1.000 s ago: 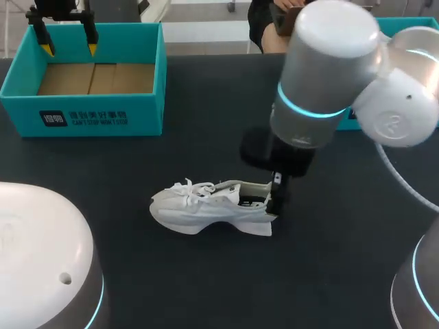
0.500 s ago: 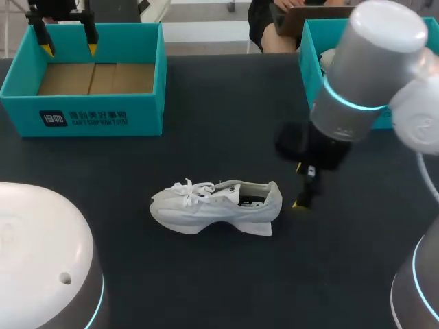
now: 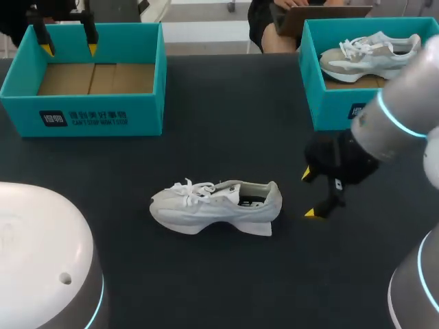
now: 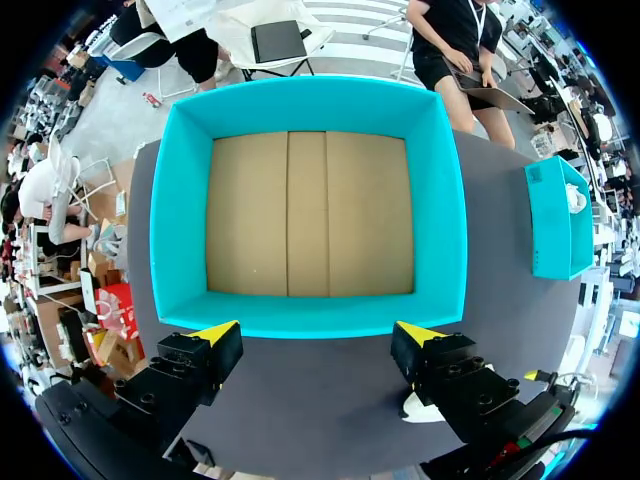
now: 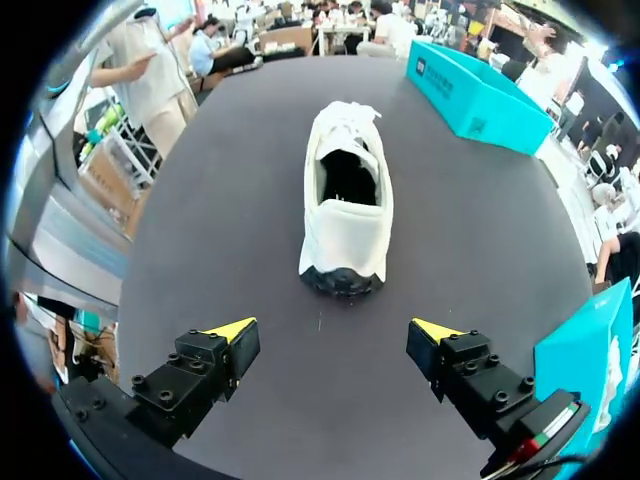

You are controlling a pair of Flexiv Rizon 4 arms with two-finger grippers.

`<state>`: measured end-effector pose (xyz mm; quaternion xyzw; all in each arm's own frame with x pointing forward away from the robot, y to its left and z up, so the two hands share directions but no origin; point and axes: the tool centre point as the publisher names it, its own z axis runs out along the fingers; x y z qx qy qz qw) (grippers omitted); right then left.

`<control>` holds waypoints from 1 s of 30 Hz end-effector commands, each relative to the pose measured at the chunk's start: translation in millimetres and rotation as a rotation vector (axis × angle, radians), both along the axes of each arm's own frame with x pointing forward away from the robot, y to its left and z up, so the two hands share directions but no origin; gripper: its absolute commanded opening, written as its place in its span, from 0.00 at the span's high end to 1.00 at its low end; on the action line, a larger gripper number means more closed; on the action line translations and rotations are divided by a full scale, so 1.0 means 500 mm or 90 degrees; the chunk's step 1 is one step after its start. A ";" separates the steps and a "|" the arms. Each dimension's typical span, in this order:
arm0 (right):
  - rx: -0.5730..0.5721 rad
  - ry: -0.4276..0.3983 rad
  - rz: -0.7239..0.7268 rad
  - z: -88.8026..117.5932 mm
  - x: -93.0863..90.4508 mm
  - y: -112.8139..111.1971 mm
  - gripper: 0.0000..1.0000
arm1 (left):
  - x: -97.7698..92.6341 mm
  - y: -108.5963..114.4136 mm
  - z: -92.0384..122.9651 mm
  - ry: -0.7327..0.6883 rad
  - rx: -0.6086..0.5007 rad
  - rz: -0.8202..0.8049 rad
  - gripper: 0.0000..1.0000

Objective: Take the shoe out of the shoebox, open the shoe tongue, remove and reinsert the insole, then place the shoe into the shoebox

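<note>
1. R arm (image 3: 401,113) is pulling back to the right, away from the white shoe (image 3: 216,205).
2. R gripper (image 3: 309,193) is coming off the shoe's heel. It's now a bit apart from it, fingers wide open, nothing btwn them.
3. As the arm is clearing out, a teal box (image 3: 329,113) w/ another shoe (image 3: 370,51) inside is coming into sight.

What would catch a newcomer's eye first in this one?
A white shoe sitting mid-table, with the right claw open just behind its heel. The left claw hangs open over the far rim of an empty teal box; a second box at the right holds another shoe.
</note>
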<state>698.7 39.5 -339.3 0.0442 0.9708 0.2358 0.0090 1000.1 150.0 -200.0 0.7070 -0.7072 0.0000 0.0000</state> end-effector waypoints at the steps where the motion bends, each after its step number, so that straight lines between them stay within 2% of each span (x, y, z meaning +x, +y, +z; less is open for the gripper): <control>1: 0.363 -0.030 -0.006 -0.019 0.009 -0.009 0.00 | 0.000 0.000 0.000 0.000 0.000 0.000 0.00; 22: 0.355 -0.024 -0.014 -0.024 0.011 -0.011 0.00 | 0.000 0.000 0.000 0.000 0.000 0.000 0.00; 25: 0.360 -0.044 -0.016 -0.060 0.021 -0.008 0.00 | 0.000 0.000 0.000 0.000 0.000 0.000 0.00; 30: 0.368 -0.099 -0.001 -0.093 0.030 0.008 0.00 | 0.000 0.000 0.000 0.000 0.000 0.000 0.00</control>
